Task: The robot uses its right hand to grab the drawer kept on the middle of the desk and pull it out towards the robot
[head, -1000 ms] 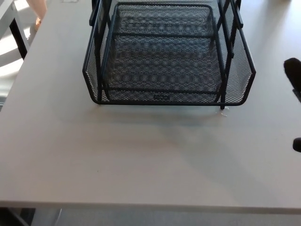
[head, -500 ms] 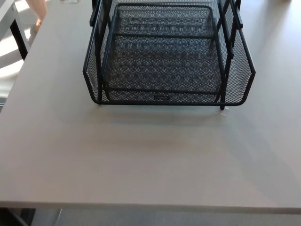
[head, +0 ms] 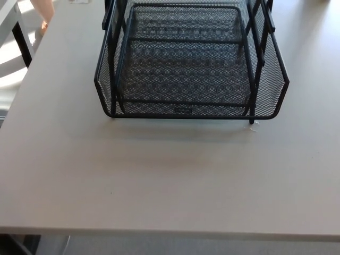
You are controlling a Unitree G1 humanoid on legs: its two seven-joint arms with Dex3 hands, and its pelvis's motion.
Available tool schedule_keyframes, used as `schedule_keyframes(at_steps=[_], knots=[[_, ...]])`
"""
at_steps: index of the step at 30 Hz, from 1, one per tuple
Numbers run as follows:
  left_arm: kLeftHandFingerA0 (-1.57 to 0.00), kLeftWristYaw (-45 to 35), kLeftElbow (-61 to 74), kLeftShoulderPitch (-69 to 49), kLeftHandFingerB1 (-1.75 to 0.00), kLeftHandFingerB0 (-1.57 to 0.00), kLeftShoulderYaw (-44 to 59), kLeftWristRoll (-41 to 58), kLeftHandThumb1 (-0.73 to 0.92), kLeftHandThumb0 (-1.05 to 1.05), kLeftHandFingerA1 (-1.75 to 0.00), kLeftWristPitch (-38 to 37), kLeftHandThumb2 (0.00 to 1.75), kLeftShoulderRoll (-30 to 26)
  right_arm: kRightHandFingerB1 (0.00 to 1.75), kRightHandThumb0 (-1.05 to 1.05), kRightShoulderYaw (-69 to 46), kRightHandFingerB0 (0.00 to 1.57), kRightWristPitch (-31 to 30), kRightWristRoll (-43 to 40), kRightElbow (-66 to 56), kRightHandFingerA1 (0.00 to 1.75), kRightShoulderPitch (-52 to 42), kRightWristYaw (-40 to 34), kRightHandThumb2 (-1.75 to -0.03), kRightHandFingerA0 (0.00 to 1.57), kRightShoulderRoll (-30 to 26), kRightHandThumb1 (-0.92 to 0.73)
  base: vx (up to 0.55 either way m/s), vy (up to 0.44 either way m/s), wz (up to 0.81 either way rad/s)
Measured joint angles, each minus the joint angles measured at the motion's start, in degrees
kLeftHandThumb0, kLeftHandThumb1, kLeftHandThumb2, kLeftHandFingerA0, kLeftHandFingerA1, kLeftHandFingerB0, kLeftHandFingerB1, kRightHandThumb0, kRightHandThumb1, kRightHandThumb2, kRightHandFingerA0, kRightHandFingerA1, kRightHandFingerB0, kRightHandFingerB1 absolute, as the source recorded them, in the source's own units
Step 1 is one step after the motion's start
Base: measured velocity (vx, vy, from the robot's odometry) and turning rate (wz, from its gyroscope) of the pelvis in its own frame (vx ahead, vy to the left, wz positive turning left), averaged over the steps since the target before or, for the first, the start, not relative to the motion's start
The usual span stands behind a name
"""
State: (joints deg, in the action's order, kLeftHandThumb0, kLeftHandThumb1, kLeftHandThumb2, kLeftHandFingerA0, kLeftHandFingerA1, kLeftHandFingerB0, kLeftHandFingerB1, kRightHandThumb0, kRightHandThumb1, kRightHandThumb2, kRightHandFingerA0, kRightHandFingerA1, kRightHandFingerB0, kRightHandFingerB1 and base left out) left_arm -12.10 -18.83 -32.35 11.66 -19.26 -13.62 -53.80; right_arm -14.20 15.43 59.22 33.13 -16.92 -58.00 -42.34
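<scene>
The black mesh drawer (head: 191, 64) is sitting mid-desk (head: 159, 180), its front rim facing the robot, as the right hand, at frame edge a second ago, is now out of view, its grip unknowable; the pull looks unstarted.

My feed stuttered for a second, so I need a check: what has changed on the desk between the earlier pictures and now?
The right robot hand, whose black tip showed at the right edge a second ago, has drawn back out of view; neither hand shows now. The black mesh drawer sits in the same spot on the grey desk, untouched, with the small clear scrap by its front right corner unmoved.
</scene>
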Motion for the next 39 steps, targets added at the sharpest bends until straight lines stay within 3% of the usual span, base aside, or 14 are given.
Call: schedule_keyframes(at_steps=[1,2,14,16,17,22,23,25,26,28,31,32,33,39], knots=[[-0.59,0.0,-0.1,0.0,-0.62,-0.58,0.0,0.0,0.71,-0.33,-0.88,0.0,0.61,0.0,0.50,-0.38,0.0,0.00,0.1,-0.2,1.4,0.56,0.1,-0.2,-1.02,0.04,0.3,-0.46,0.00,0.000,0.00],[-0.59,0.0,-0.1,0.0,-0.59,-0.58,0.0,0.0,0.69,-0.32,-0.84,0.0,0.61,0.0,0.47,-0.72,0.0,0.12,0.2,-0.5,3.4,0.54,0.3,-0.5,-0.88,0.05,0.9,-0.55,0.00,0.000,0.00],[-0.58,-0.1,-0.8,0.9,-0.59,-0.60,-0.4,0.1,0.71,-0.32,-0.81,0.0,0.61,0.2,0.50,-0.70,-0.6,0.14,0.5,-6.7,27.7,0.57,3.7,-1.1,-0.90,0.06,11.7,-0.57,0.00,0.000,0.00],[-0.59,-0.1,-1.4,1.2,-0.57,-0.60,-0.7,0.0,0.70,-0.31,-0.80,0.0,0.60,0.2,0.51,-0.37,-0.5,0.00,0.2,-8.1,31.7,0.57,4.4,-1.0,-1.05,0.05,13.8,-0.49,0.00,0.000,0.00],[-0.59,-0.1,-1.6,1.3,-0.57,-0.60,-0.8,0.0,0.69,-0.31,-0.81,0.0,0.60,0.3,0.50,-0.70,-0.4,0.11,0.1,-8.5,32.7,0.58,4.6,-0.9,-0.88,0.05,14.4,-0.56,0.00,0.000,0.00],[-0.59,-0.3,-2.1,1.6,-0.60,-0.60,-1.3,0.0,0.69,-0.32,-0.83,0.1,0.60,0.3,0.48,-0.68,2.2,0.10,-0.7,-12.3,39.1,0.60,6.4,1.1,-0.85,0.06,18.3,-0.55,0.00,0.000,0.00],[-0.60,-0.3,-2.1,1.6,-0.60,-0.59,-1.4,0.0,0.68,-0.33,-0.84,0.1,0.61,0.3,0.42,-0.67,2.5,0.21,-0.7,-12.9,39.5,0.65,6.5,1.9,-0.60,0.14,18.5,-0.68,0.00,0.000,0.00],[-0.61,-0.3,-2.3,1.7,-0.60,-0.61,-1.6,0.0,0.69,-0.31,-0.83,0.1,0.59,0.3,0.51,-0.69,3.3,0.23,-0.4,-14.1,39.7,0.66,6.8,3.5,-0.88,0.28,18.7,-0.51,0.00,0.000,0.00],[-0.61,-0.3,-2.3,1.7,-0.59,-0.62,-1.6,0.0,0.69,-0.30,-0.82,0.1,0.59,0.3,0.41,-0.57,3.8,0.39,-0.5,-14.7,39.7,0.67,7.0,4.4,-0.58,0.35,18.8,-0.59,0.00,0.000,0.00],[-0.61,-0.3,-2.7,1.9,-0.58,-0.62,-1.8,0.0,0.69,-0.30,-0.81,0.0,0.59,0.3,0.38,-0.60,4.5,0.38,-0.6,-15.8,39.8,0.58,7.8,6.2,-0.57,0.40,18.9,-0.56,0.00,0.000,0.00],[-0.58,-0.4,-3.1,2.1,-0.59,-0.61,-1.9,0.0,0.70,-0.30,-0.80,0.0,0.61,0.3,0.38,-0.74,6.3,0.30,-1.1,-16.3,39.9,0.57,8.8,8.5,-0.61,0.35,18.9,-0.71,0.00,0.000,0.00],[-0.59,-0.4,-3.2,2.1,-0.58,-0.61,-1.9,0.0,0.70,-0.31,-0.79,0.0,0.61,0.3,0.49,-0.77,6.8,0.27,-1.3,-16.4,39.9,0.60,9.0,9.1,-0.95,0.31,18.9,-0.56,0.00,0.000,0.00],[-0.60,-0.5,-3.2,2.1,-0.63,-0.61,-1.9,0.0,0.69,-0.33,-0.85,0.0,0.60,0.3,0.35,-0.83,7.7,0.30,-1.6,-16.4,39.7,0.50,9.2,10.2,-0.62,0.38,18.9,-0.71,0.00,0.000,0.00],[-0.59,-0.6,-3.6,2.3,-0.56,-0.62,-2.1,0.0,0.69,-0.32,-0.78,0.0,0.60,0.3,0.36,-0.67,12.1,0.37,-2.1,-16.5,39.2,0.45,10.2,15.1,-0.62,0.48,18.7,-0.69,0.00,0.000,0.00]])
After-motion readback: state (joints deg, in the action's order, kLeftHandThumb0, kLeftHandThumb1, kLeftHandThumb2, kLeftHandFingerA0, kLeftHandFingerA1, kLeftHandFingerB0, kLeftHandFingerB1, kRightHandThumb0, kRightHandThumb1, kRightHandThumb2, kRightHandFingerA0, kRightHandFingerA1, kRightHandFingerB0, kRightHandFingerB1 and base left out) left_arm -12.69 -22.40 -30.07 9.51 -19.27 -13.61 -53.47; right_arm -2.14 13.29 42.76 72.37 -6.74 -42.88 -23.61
